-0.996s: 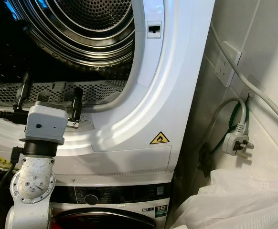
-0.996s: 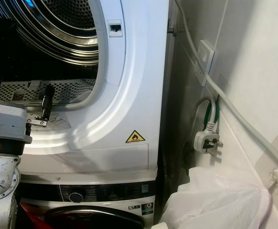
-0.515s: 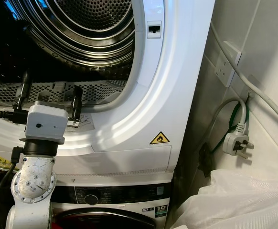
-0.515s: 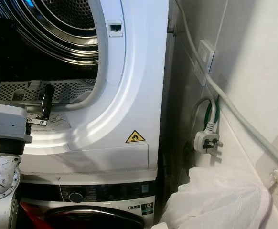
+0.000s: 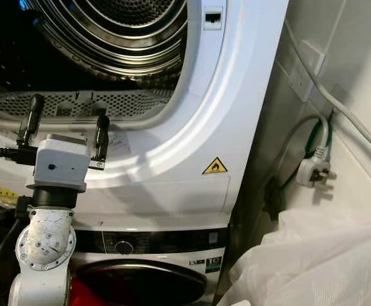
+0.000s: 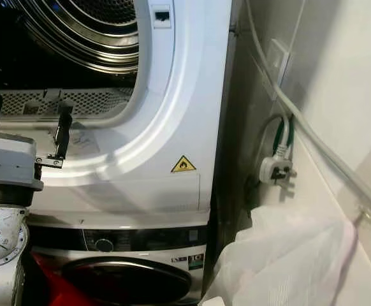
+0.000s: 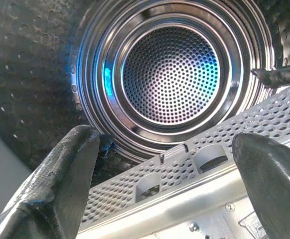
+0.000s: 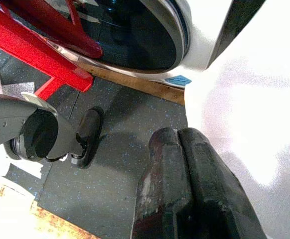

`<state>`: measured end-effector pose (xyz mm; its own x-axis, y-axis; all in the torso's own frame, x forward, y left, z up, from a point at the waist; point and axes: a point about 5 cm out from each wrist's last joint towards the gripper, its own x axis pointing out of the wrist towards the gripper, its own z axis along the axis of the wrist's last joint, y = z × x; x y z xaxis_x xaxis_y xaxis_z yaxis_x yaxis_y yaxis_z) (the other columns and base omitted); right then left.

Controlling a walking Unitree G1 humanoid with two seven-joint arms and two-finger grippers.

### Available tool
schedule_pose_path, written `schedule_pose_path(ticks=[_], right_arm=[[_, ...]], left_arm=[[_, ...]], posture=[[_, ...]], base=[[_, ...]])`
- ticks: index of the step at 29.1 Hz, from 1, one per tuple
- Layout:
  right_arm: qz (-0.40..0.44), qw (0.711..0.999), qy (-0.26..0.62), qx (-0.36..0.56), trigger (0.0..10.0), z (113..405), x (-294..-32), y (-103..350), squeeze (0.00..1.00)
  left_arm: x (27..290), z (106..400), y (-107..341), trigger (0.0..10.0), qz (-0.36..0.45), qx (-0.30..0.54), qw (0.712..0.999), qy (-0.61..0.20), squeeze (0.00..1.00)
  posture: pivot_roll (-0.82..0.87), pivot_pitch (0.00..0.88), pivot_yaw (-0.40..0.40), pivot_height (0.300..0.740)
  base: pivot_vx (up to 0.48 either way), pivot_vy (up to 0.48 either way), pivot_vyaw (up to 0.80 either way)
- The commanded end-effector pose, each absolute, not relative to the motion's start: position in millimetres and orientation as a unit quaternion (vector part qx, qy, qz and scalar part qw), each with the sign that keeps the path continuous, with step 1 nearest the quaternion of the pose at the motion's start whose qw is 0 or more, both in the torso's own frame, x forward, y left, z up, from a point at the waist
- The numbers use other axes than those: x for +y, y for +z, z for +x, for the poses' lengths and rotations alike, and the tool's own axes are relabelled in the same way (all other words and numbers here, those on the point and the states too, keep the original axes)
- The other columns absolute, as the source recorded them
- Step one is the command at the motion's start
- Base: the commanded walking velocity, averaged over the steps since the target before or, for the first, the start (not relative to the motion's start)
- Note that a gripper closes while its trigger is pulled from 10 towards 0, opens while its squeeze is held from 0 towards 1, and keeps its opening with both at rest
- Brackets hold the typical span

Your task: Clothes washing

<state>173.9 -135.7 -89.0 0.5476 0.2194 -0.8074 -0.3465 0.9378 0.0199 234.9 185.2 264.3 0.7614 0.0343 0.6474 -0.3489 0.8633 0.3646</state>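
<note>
White enamel covers the front of the dryer (image 5: 236, 95), which sits stacked on a washing machine (image 5: 147, 255) and fills most of the head views. Its door opening is uncovered, showing the steel drum (image 7: 170, 74), perforated and with no clothes to be seen inside. Compared with half a second ago, the whole scene has slid in the frame: the drum sits higher and more of the washer's dark round door (image 5: 138, 287) shows at the bottom edge. That is the camera tilting down, not the machines moving.

To the right, a white mesh laundry bag (image 5: 313, 261) bulges against the tiled wall, beneath a loose plug (image 5: 314, 171) hanging on its cable. Any clothes are probably in that bag, though its contents cannot be made out.

At the lower rim of the dryer opening, the left tool (image 5: 64, 131) hovers as before, fingers spread apart and holding nothing, above the grey lint filter grille (image 7: 195, 164). The right tool (image 8: 182, 149) hangs low near the floor beside the bag, fingers pressed together and empty.

With the drum empty and the gaze dropping, loading appears not to have begun.
</note>
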Motion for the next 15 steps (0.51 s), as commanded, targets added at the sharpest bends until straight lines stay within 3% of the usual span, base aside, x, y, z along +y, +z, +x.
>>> schedule_pose_path(ticks=[1,15], right_arm=[[-0.066,0.875,0.162,0.451,10.0,171.9,-134.0,-89.9,0.00],[-0.066,0.875,0.163,0.452,10.0,171.1,-133.7,-90.3,0.00]], left_arm=[[186.9,233.3,268.4,10.0,0.239,-0.337,0.904,0.113,0.00],[189.9,234.0,268.0,10.0,0.235,-0.335,0.904,0.121,0.00]], posture=[[0.12,0.000,0.051,0.740],[0.13,0.000,0.050,0.740]], base=[[-0.240,0.000,0.00],[0.000,0.000,0.00]])
